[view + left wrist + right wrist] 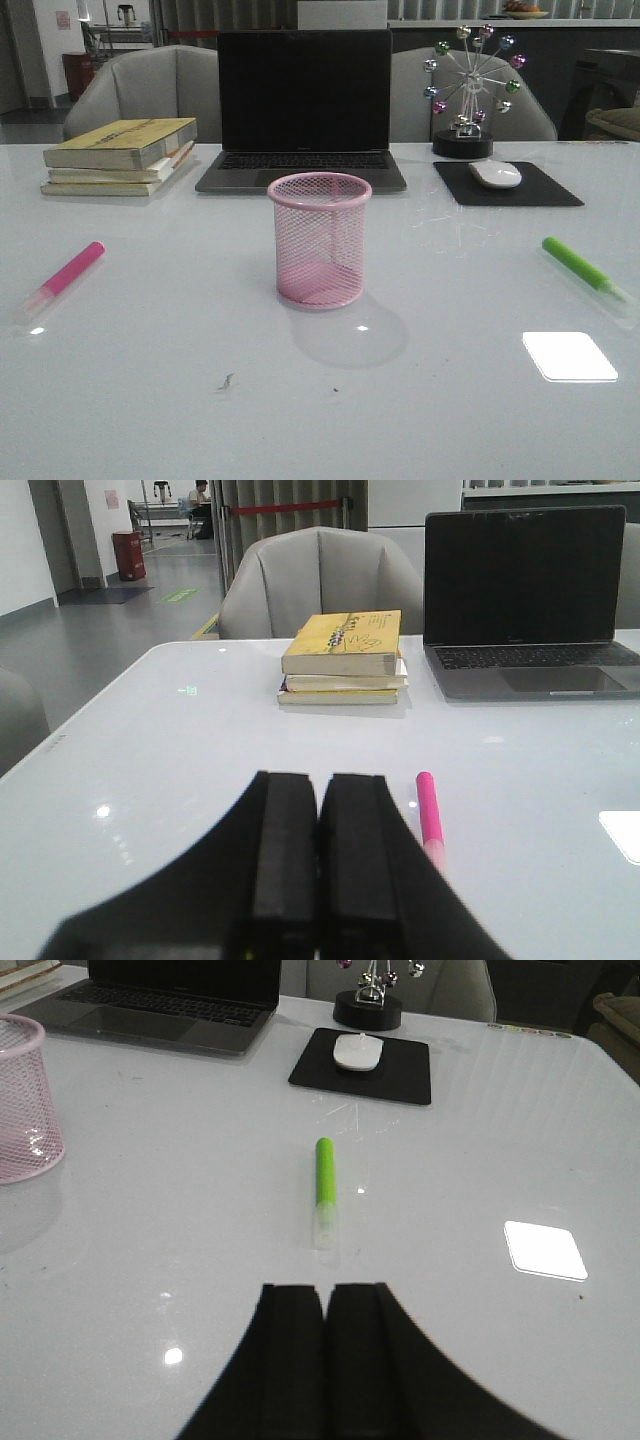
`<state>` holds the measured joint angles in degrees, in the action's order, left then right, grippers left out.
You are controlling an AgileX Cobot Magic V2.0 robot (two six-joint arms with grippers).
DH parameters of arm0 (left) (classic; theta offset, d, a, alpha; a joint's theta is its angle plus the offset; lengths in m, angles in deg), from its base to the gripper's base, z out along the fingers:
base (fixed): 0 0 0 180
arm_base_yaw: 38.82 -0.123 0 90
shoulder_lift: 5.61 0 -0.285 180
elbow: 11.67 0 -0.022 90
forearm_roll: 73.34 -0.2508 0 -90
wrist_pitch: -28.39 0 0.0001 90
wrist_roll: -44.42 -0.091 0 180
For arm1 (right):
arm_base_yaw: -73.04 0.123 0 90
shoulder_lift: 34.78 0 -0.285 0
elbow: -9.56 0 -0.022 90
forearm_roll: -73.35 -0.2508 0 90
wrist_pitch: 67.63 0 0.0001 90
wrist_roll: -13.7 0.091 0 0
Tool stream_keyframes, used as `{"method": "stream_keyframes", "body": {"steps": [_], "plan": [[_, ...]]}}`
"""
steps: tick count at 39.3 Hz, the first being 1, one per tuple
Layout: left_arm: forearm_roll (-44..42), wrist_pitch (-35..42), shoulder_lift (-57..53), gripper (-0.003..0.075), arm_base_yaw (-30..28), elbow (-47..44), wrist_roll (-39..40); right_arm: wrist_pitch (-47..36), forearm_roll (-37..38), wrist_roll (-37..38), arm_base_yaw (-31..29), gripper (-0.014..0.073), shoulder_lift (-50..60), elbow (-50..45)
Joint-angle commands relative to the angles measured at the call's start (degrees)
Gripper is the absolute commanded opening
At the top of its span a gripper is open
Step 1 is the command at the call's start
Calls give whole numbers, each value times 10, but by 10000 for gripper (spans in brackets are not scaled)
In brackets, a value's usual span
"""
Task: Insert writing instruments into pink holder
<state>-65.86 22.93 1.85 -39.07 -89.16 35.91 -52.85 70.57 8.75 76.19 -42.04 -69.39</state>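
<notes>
The pink wire-mesh holder (320, 240) stands upright and empty at the middle of the white table; its edge also shows in the right wrist view (25, 1100). A pink highlighter (68, 272) lies flat at the left, seen too in the left wrist view (429, 810) just beside my left gripper (319, 780), which is shut on nothing. A lime green highlighter (582, 266) lies flat at the right. In the right wrist view the green highlighter (324, 1188) lies a little ahead of my right gripper (326, 1292), also shut and empty. Neither arm shows in the front view.
A dark open laptop (303, 110) sits behind the holder. Stacked yellow books (120, 155) lie at the back left. A white mouse (495, 174) rests on a black pad (508, 185) at the back right, by a ferris-wheel ornament (467, 90). Grey chairs stand beyond.
</notes>
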Motion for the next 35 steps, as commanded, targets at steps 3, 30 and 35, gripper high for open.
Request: {"method": "stream_keyframes", "body": {"steps": [3, 30, 35], "plan": [[2, 51, -13, 99, -1, -2, 1, -48, 1, -2, 0, 49, 11, 0], [2, 81, -13, 99, -1, -2, 1, -57, 1, -2, 0, 49, 11, 0], [8, 111, -13, 99, -1, -2, 1, -97, 1, -2, 0, 49, 11, 0]]}}
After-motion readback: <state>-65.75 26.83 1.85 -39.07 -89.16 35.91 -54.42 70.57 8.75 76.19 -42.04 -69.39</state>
